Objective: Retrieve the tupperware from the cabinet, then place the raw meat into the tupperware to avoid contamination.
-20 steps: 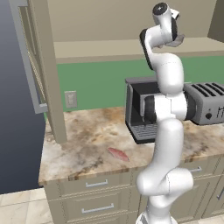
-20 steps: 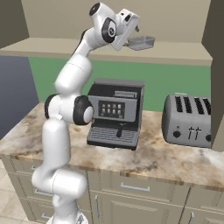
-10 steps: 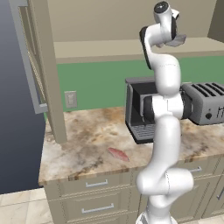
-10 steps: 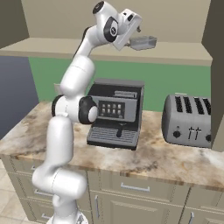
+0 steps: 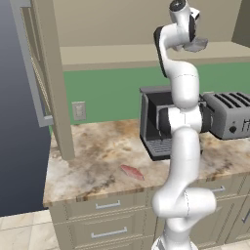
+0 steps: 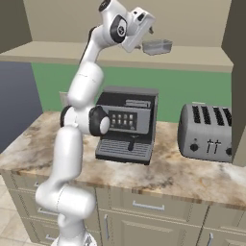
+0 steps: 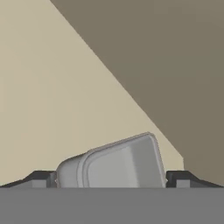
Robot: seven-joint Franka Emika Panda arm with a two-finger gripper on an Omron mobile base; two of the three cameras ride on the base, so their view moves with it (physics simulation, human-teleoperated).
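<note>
Arm a little higher than before — fingers (image 7: 43, 179) spread wide around translucent, round-cornered grey tupperware (image 7: 116, 164).

A simulated kitchen with a green wall (image 5: 107, 93) behind a mottled tan and grey stone counter (image 5: 88, 166). Beige drawers (image 5: 105, 207) with short silver handles run under the counter. On the counter stand a black and grey coffee machine (image 6: 126, 124) and, to its right, a silver four-slot toaster (image 6: 204, 132). A pale outlet plate (image 5: 78, 111) sits on the wall. At far left is a tall dark blue-grey surface, possibly a fridge (image 5: 19, 161). The floor (image 5: 24, 234) is pale tile.
</note>
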